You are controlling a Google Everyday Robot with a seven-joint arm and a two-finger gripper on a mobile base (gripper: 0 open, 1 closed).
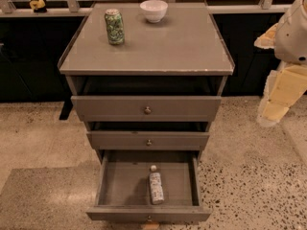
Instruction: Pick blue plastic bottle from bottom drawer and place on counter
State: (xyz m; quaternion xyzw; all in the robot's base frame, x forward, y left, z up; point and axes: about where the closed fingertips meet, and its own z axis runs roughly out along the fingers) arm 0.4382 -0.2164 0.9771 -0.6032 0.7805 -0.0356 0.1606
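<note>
The blue plastic bottle (155,186) lies on its side in the open bottom drawer (123,185), right of the middle, with its white cap pointing to the back. The counter (158,44) is the flat grey top of the cabinet. My gripper (270,110) hangs at the end of the white and cream arm at the right edge. It is well to the right of the cabinet, higher than the counter and far from the bottle.
A green patterned can (114,27) stands at the counter's back left and a white bowl (154,10) at the back middle. The top drawer (146,108) and middle drawer (147,140) stick out slightly. Speckled floor surrounds the cabinet, with a dark wall behind.
</note>
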